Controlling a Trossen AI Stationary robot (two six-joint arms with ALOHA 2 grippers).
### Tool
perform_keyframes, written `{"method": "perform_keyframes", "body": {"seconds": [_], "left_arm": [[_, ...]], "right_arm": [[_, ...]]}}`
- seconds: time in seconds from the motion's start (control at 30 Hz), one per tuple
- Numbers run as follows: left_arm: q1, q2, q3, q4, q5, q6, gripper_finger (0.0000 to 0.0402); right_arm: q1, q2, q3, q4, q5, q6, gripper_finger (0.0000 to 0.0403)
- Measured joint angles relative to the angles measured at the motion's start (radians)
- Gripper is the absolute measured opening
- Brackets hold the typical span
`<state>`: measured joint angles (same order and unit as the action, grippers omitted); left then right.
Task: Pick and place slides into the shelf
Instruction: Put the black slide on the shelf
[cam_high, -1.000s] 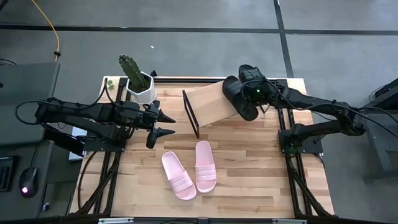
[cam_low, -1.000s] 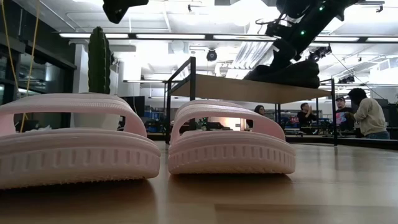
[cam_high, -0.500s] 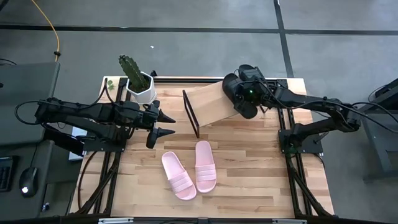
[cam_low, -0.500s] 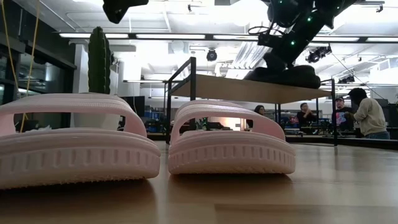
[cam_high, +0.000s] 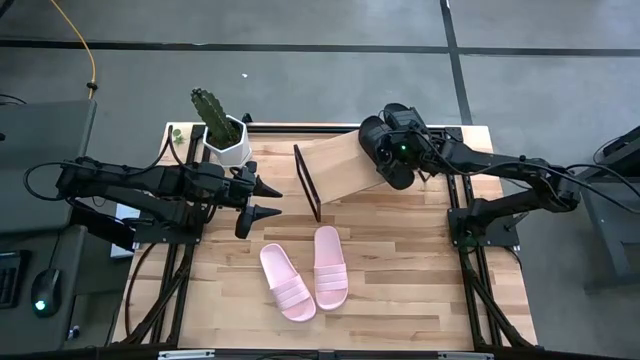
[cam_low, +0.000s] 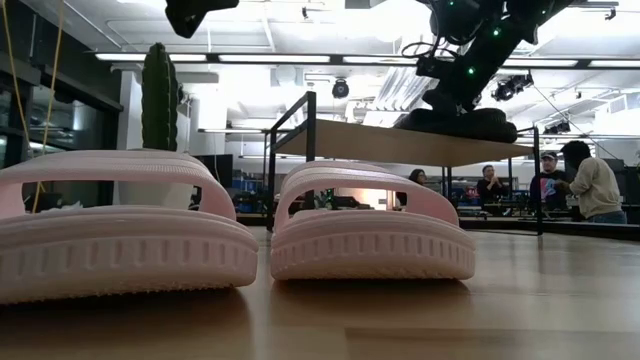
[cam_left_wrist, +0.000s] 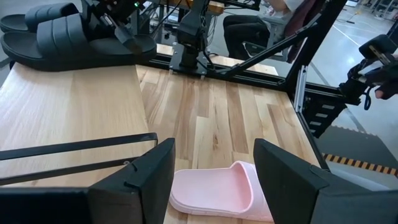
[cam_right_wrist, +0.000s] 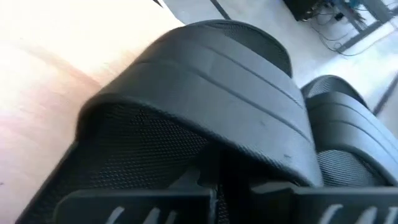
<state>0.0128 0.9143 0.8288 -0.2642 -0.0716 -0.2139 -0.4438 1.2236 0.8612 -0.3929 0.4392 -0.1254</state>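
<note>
While the 2 matte black slides lie side by side on the pale plank shelf, you see the right gripper down on the nearer one; whether it clamps, you cannot tell. 2 ribbed pink slides sit on the butcher-block table. The left gripper hovers beside the shelf, fingers spread.

The setting was a robotics laboratory in an open-plan workspace. Two dark arms stood on black metal frames at a butcher-block surface over grey floor. Behind it ran rows of ceiling strip lights, with seated people at distant benches. A computer mouse and a yellow cable lay nearby.
</note>
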Motion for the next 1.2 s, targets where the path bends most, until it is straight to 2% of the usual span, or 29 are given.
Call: {"method": "perform_keyframes", "body": {"seconds": [0.47, 0.8, 1.0, 1.2], "left_arm": [[0.000, 0.000, 0.000, 0.000, 0.000, 0.000, 0.0207], [0.000, 0.000, 0.000, 0.000, 0.000, 0.000, 0.0207], [0.000, 0.000, 0.000, -0.001, 0.000, 0.000, 0.0207], [0.000, 0.000, 0.000, -0.001, 0.000, 0.000, 0.0207]], "right_arm": [[0.000, 0.000, 0.000, -0.010, 0.064, 0.024, 0.0000], [-0.001, -0.005, 0.000, -0.006, 0.022, 0.016, 0.0000], [0.001, -0.049, 0.000, -0.010, 0.011, 0.012, 0.0000], [0.003, -0.114, 0.001, -0.032, -0.089, 0.050, 0.0000]]}}
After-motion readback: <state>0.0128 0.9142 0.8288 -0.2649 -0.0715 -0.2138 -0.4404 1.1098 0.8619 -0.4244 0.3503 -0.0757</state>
